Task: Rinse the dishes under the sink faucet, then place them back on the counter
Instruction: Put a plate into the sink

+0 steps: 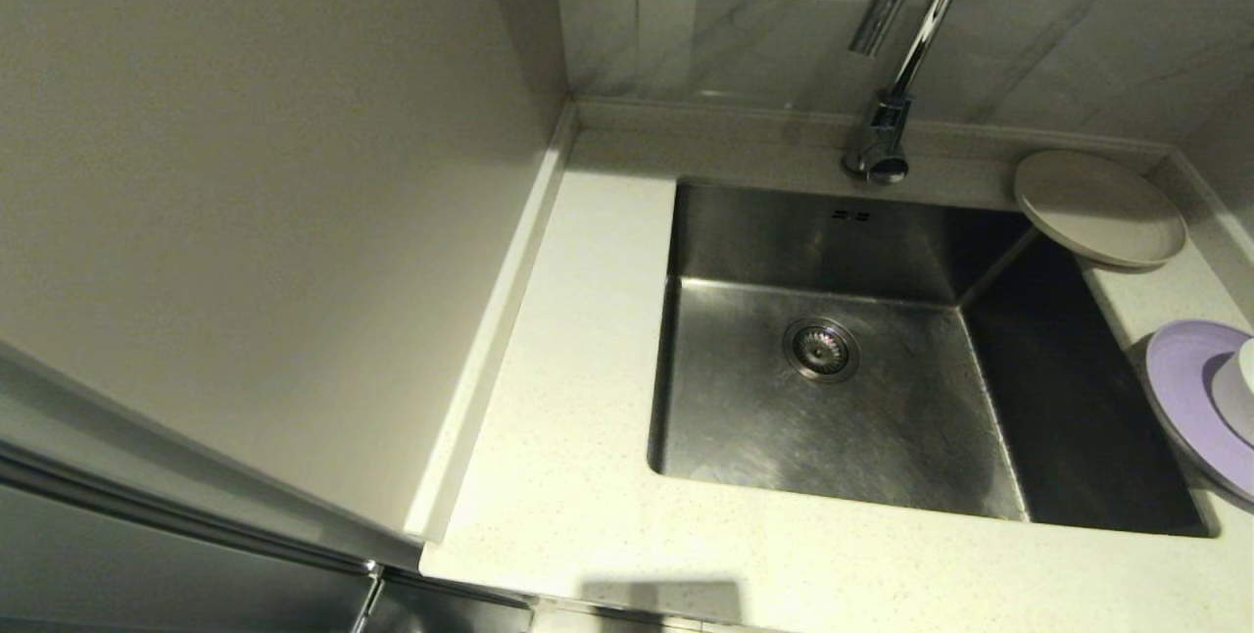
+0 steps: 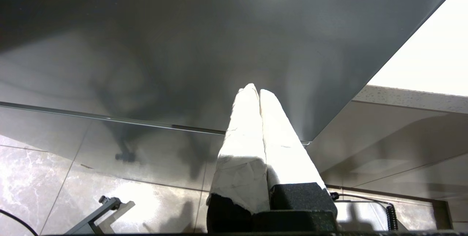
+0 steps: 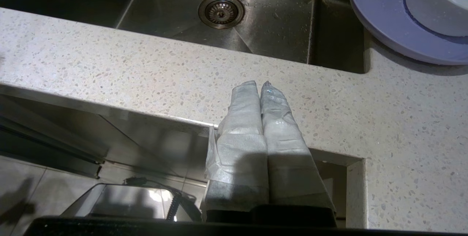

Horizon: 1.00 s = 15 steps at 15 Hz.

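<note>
Status: not begun. Beige plate (image 1: 1099, 207), lavender plate (image 1: 1190, 396) w/ white bowl (image 3: 438, 4) on worktop (image 1: 558, 437), right of dry sink (image 1: 833, 398). Left end effector (image 2: 259, 91), right end effector (image 3: 260, 84): parked low, pressed together, holding nothing.

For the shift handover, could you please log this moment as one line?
stage: not started | left pincer: shut, parked | right pincer: shut, above counter edge | beige plate, lavender plate: beside sink

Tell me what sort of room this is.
Most likely a home kitchen: a steel sink with a chrome faucet set in a speckled counter, and plates beside it.
</note>
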{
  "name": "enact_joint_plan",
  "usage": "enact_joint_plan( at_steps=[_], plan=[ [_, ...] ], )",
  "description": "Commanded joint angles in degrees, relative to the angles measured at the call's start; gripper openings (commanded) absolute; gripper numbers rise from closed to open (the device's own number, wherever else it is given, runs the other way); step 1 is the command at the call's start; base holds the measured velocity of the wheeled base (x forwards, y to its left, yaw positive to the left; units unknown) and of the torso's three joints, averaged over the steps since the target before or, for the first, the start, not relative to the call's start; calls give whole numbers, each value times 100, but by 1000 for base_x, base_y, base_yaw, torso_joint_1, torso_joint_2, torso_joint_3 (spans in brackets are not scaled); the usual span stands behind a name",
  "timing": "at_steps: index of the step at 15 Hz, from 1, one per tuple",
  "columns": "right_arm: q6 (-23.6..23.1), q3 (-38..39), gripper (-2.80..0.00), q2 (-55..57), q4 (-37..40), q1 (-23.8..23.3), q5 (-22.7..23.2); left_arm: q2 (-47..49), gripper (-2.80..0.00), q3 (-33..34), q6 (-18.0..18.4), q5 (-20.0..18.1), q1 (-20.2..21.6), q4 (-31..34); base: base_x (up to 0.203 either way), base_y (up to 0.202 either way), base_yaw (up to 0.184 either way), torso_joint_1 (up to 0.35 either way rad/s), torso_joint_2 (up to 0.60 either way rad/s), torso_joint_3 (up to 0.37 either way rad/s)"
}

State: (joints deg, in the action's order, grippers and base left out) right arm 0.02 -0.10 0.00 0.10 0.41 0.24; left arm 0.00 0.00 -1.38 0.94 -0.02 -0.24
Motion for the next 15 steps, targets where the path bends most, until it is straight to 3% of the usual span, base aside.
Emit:
enact_joint_plan(
  at_steps=[1,15],
  plan=[
    [-2,1,-280,8,-1,2,2,-9,-280,0,-3,3,2,-2,0,0,0,0,0,0],
    [-2,1,-280,3,-1,2,2,-9,-280,0,-3,3,2,-2,0,0,0,0,0,0]
  ],
)
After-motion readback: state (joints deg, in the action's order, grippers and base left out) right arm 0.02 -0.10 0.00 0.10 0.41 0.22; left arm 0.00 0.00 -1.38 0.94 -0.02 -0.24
